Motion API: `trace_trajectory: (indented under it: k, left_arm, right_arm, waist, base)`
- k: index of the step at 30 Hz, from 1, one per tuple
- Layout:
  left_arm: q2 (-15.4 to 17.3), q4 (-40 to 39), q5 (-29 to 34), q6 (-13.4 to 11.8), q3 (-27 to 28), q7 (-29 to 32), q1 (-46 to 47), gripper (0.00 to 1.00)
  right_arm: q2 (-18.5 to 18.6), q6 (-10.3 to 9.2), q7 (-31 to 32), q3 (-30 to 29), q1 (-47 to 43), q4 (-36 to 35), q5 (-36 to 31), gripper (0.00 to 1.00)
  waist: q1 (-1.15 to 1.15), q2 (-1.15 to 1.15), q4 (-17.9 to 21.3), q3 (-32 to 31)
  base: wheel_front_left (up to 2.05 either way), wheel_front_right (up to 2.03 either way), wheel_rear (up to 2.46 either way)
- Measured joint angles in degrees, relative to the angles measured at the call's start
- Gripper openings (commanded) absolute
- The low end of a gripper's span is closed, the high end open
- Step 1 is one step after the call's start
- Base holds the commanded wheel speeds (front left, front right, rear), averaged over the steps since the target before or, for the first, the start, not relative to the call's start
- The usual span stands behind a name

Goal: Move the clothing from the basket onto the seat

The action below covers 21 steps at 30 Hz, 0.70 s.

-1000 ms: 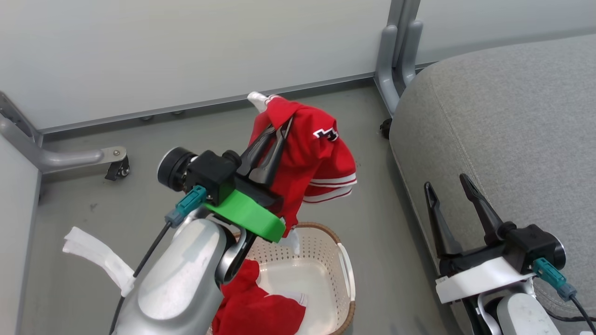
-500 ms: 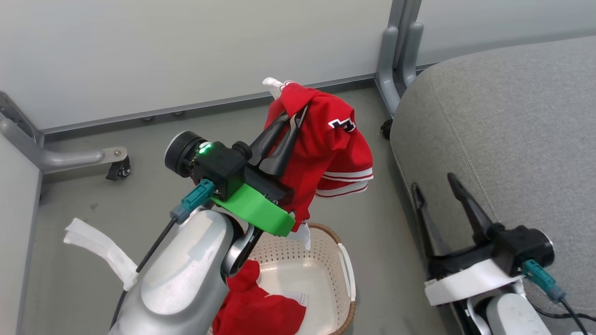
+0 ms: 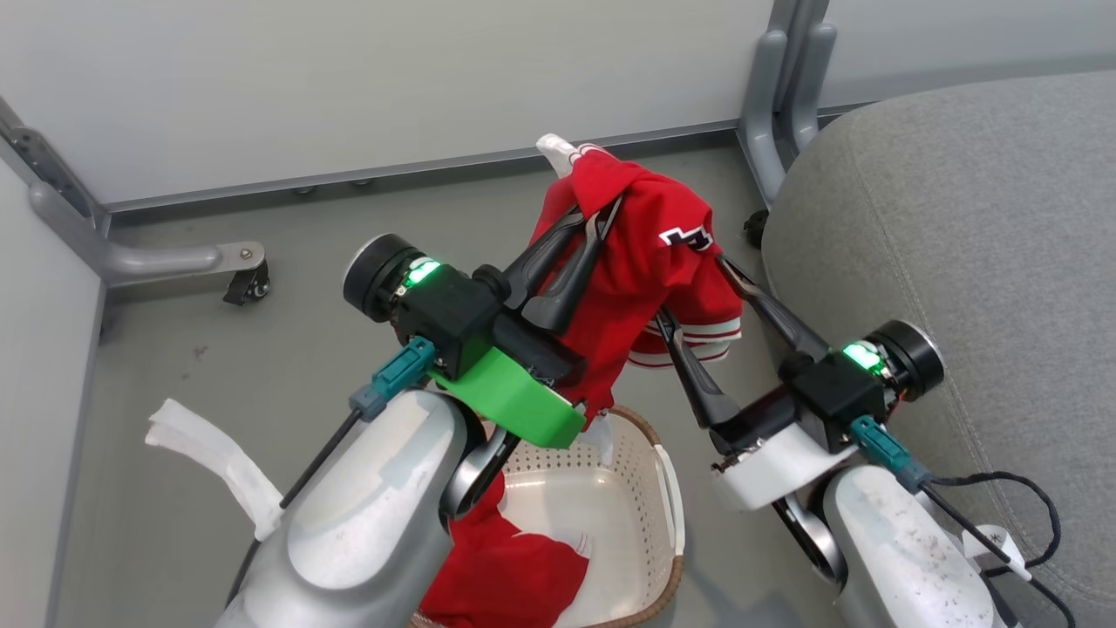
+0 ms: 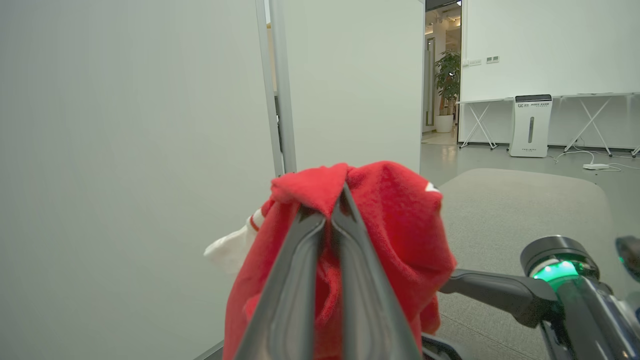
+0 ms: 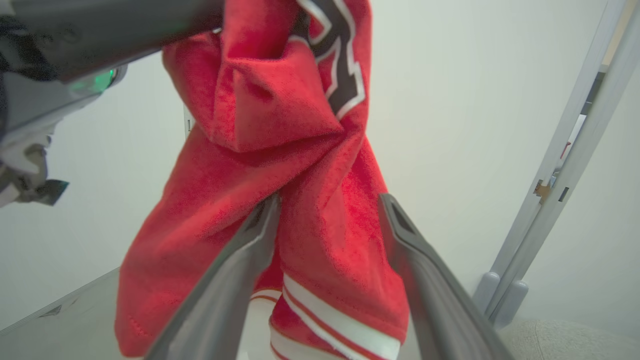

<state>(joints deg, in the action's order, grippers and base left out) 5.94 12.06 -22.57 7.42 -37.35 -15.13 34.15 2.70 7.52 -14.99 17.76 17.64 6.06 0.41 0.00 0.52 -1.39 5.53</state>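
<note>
My left gripper (image 3: 603, 214) is shut on the top of a red garment (image 3: 645, 270) with white stripes and a dark letter logo, holding it up above the floor between basket and seat. In the left wrist view the shut fingertips (image 4: 334, 200) pinch the red fabric (image 4: 395, 225). My right gripper (image 3: 693, 288) is open, its fingers straddling the garment's hanging lower part (image 5: 325, 240). A second red garment (image 3: 514, 576) lies in the cream basket (image 3: 671, 488), partly hidden by my left forearm. The grey seat (image 3: 959, 218) is at the right.
A white strip hangs from my left arm's cable at the left. Pale partition walls enclose the back and left, with a castor foot (image 3: 248, 281) and a grey upright post (image 3: 785, 96) beside the seat. A black cable (image 3: 1003, 488) trails over the seat's front.
The right gripper has swung up and left from beside the seat to straddle the hanging garment. The left gripper has held the garment nearly in place. The head view has shifted a little.
</note>
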Motion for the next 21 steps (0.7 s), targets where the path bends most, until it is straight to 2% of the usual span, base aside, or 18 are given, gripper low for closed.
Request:
trace_trajectory:
  k: [8,9,10,21]
  left_arm:
    - [-0.7,-0.8,0.0,0.0,-2.1,0.0,0.0,0.0]
    - [-0.8,-0.9,0.0,0.0,-2.3,0.0,0.0,0.0]
    - [-0.8,-0.9,0.0,0.1,-2.4,0.0,0.0,0.0]
    - [-1.0,-0.9,-0.2,0.1,-3.0,0.0,-0.1,0.0]
  right_arm:
    - [0.1,0.0,0.0,1.8,5.7,6.5,-1.9,1.0]
    - [0.1,0.0,0.0,2.4,6.2,7.8,-1.9,0.89]
    - [0.2,0.0,0.0,2.9,6.6,8.8,-1.8,0.0]
    - [0.4,0.0,0.0,2.5,8.0,9.3,-0.5,0.0]
  waist:
    - [0.0,0.0,-1.4,1.0]
    - [0.0,0.0,-1.5,1.1]
    - [0.0,0.0,-1.6,1.2]
    - [0.0,0.0,-1.8,2.1]
  base:
    - [0.0,0.0,0.0]
    - [0.0,0.0,0.0]
    - [0.0,0.0,0.0]
    - [0.0,0.0,0.0]
